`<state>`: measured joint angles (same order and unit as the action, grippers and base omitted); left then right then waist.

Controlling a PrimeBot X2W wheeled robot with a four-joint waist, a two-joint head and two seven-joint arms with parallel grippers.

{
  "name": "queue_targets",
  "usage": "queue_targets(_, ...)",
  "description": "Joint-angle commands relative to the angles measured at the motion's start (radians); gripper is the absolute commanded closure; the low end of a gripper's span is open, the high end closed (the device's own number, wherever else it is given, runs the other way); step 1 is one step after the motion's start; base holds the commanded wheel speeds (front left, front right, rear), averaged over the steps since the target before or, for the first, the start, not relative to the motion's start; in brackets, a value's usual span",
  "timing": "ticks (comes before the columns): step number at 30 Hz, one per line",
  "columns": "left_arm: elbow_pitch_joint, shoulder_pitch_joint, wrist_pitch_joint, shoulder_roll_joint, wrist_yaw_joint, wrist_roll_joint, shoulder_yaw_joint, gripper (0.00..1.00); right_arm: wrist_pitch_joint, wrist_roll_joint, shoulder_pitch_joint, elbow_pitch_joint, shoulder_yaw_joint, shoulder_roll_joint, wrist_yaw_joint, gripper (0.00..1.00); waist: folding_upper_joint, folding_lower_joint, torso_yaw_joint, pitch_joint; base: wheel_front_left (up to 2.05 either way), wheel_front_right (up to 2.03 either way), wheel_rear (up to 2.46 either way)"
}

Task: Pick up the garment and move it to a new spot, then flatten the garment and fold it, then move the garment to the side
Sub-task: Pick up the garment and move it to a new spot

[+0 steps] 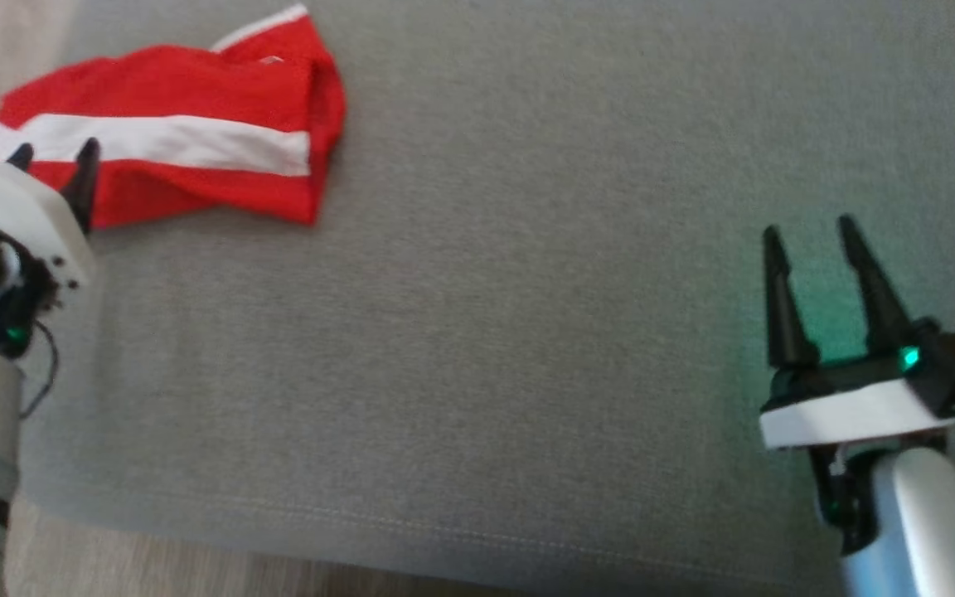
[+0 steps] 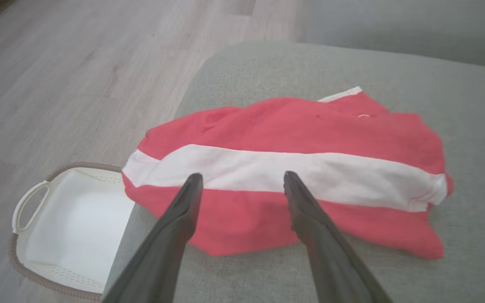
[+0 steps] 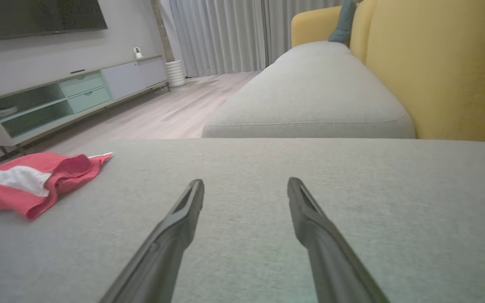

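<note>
Grey woven cushion (image 1: 527, 332), rumpled red-white garment (image 1: 171, 157)

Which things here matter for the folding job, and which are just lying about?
Job:
red-and-white garment, lying on the grey seat cushion
left pincer, open, by the garment's near edge
right pincer, open, well apart from the garment

Lying about:
white basket
TV cabinet
yellow sofa back
curtains

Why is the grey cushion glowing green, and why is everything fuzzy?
Head view: a green lamp on the right end effector tints the cushion beside it, and the whole picture is blurry. Left wrist view: the red garment looks slightly smeared.
</note>
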<state>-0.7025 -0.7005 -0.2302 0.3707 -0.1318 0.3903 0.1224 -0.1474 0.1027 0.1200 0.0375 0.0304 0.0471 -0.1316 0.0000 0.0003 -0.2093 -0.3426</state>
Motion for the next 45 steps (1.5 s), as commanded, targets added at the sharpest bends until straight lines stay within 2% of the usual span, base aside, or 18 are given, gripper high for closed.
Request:
queue_targets(1,0.019,-0.040,-0.008,0.061,0.002,0.004,-0.027,0.00,0.000,-0.003,0.030,-0.041,0.019,0.003,0.001,0.00,0.0000,-0.0003,0.052,-0.055,0.00,0.00,0.00)
queue_targets(5,-0.079,-0.119,-0.086,0.090,0.001,0.034,0.030,0.00,0.000,-0.010,0.031,-0.066,0.005,0.003,0.001,0.00,0.0000,-0.0003,0.078,-0.095,0.00,0.00,0.00)
queue_targets(11,-0.224,-0.195,-0.134,0.123,0.001,0.066,0.057,0.00,-0.006,-0.013,0.041,-0.089,0.018,0.003,0.001,0.00,0.0000,-0.0003,0.115,-0.138,0.00,0.00,0.00)
queue_targets(18,-0.325,-0.253,-0.145,0.130,0.001,0.102,0.083,0.00,-0.020,-0.018,0.050,-0.091,0.019,0.003,0.001,0.00,0.0000,-0.0003,0.143,-0.166,0.00,0.00,0.00)
queue_targets(19,-0.332,-0.256,-0.154,0.125,0.001,0.113,0.093,0.05,-0.021,-0.019,0.050,-0.091,0.015,0.003,0.001,0.00,0.0000,-0.0003,0.144,-0.167,0.00,0.00,0.00)
queue_targets(20,-0.336,-0.259,-0.162,0.122,0.001,0.125,0.102,1.00,-0.022,-0.020,0.051,-0.092,0.012,0.003,0.001,0.00,0.0000,-0.0003,0.145,-0.167,0.00,0.00,0.00)
queue_targets(24,-0.328,-0.264,-0.163,0.116,0.001,0.164,0.150,1.00,-0.022,-0.026,0.051,-0.088,0.004,0.003,0.001,0.00,0.0000,-0.0003,0.135,-0.158,0.00,0.00,0.00)
queue_targets(30,-0.296,-0.251,-0.062,0.122,0.001,0.207,0.204,1.00,-0.037,-0.013,0.052,-0.052,0.023,0.003,0.001,0.00,0.0000,-0.0003,0.124,-0.087,0.00,0.00,0.00)
queue_targets(36,-0.178,-0.210,0.037,0.139,0.001,0.264,0.290,1.00,-0.063,0.023,0.033,0.015,0.030,0.003,0.001,0.00,0.0000,-0.0003,0.113,0.027,0.00,0.00,0.00)
queue_targets(45,0.030,-0.149,0.062,0.157,0.001,0.321,0.396,1.00,-0.099,0.087,0.013,0.112,0.059,0.003,0.001,0.00,0.0000,-0.0003,0.104,0.179,0.00,0.00,0.00)
